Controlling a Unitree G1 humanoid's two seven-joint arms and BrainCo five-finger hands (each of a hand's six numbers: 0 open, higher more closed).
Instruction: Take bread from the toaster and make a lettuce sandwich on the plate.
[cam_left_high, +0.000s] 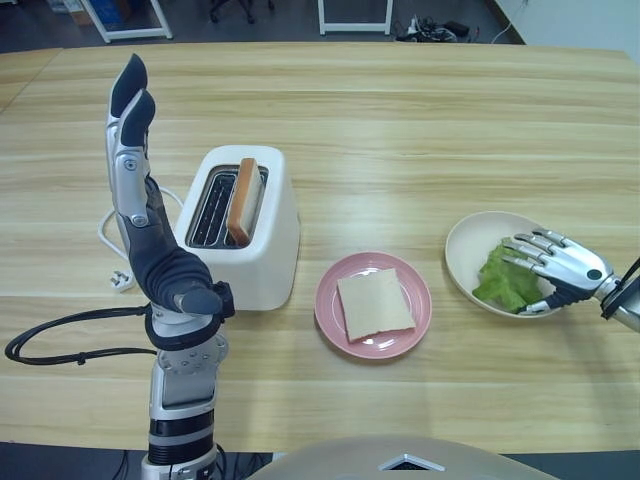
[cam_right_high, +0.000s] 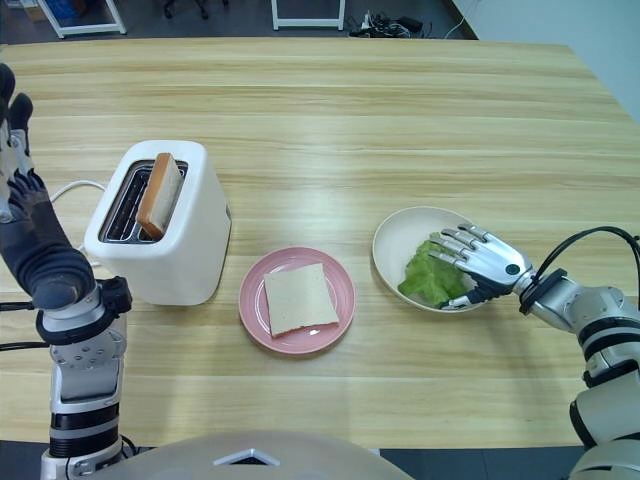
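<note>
Left hand (cam_left_high: 148, 235): raised beside toaster (cam_left_high: 272, 245), fingers straight, empty. Right hand (cam_left_high: 556, 266): open over lettuce (cam_left_high: 498, 287) in bowl (cam_left_high: 468, 238). Bread slice (cam_left_high: 375, 305) on plate (cam_left_high: 329, 310).

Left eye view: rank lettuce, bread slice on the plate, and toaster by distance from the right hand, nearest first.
1. Lettuce, in the bowl on the right, directly at the right hand.
2. Bread slice, on the pink plate at mid-table, to the hand's left.
3. Toaster, farthest left, with a second slice standing in its slot.
</note>
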